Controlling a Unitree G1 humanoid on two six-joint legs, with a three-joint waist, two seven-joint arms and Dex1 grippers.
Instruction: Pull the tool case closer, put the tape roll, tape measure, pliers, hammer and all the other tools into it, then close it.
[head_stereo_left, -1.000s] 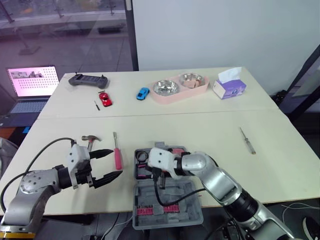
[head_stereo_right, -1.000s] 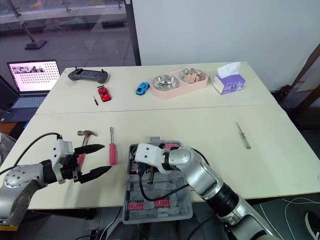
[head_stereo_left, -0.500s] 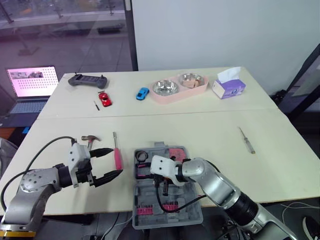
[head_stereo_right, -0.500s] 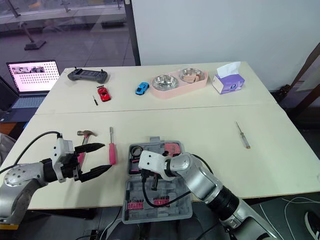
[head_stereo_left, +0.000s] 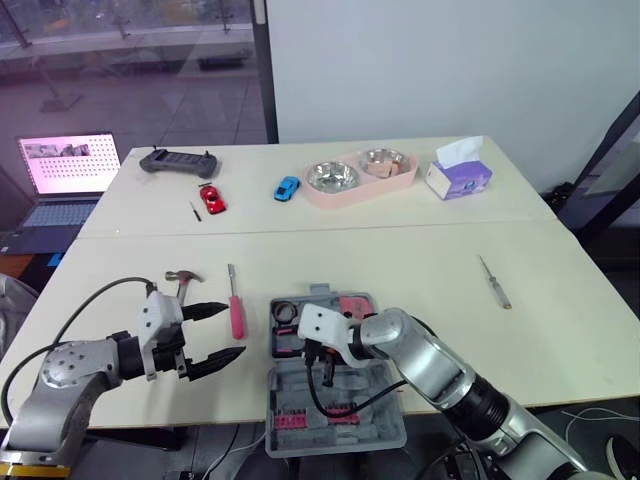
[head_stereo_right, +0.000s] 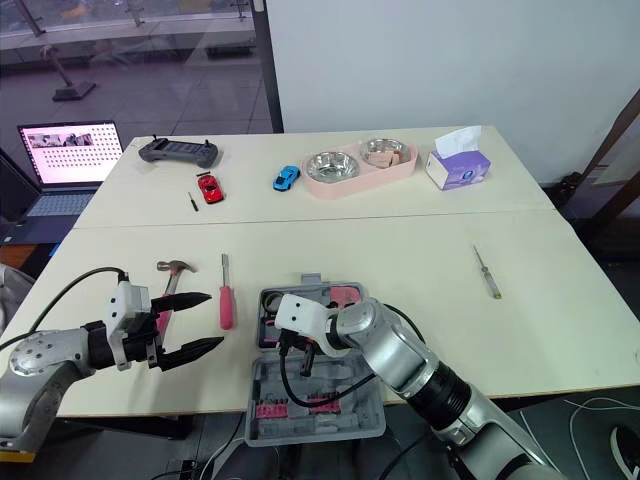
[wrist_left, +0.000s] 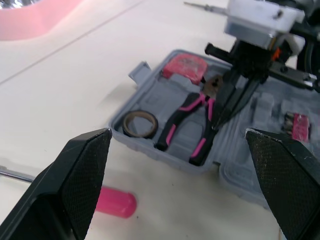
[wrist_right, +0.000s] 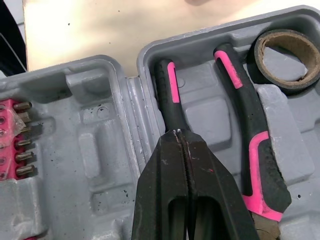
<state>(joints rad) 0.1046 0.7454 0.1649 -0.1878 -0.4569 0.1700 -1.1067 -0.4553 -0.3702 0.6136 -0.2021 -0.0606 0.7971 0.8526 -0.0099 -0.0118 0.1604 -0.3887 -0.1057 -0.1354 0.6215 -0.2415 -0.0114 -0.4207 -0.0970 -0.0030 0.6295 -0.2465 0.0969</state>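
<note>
Just beyond the fingertips of the left gripper (head_stereo_right: 214, 319), a pink-handled screwdriver (head_stereo_right: 226, 308) lies loose on the counter (head_stereo_right: 420, 260). Its handle is toward the robot and its shaft points away. The gripper stands wide open and holds nothing, with one finger farther out and one nearer. The gap therefore runs along the screwdriver's length rather than across it, so a grasp would likely call for a turn of the wrist.

A hammer (head_stereo_right: 172, 270) rests on the far side of the same gripper, partly hidden behind it. Both tools sit on the robot's left, which makes that arm the natural one for either.

To the right of the screwdriver, the open tool case (head_stereo_left: 385, 425) sits at the counter's near edge with its lid hanging off toward the robot. It holds the pliers (wrist_right: 250, 150), the tape roll (wrist_right: 285, 60) and the tape measure (wrist_left: 184, 67).

The right gripper (wrist_right: 179, 134) is down on one pliers handle, its fingers pressed together and empty. A slim screwdriver (head_stereo_left: 494, 281) lies well apart on the robot's right, with its length also running away from the robot.
</note>
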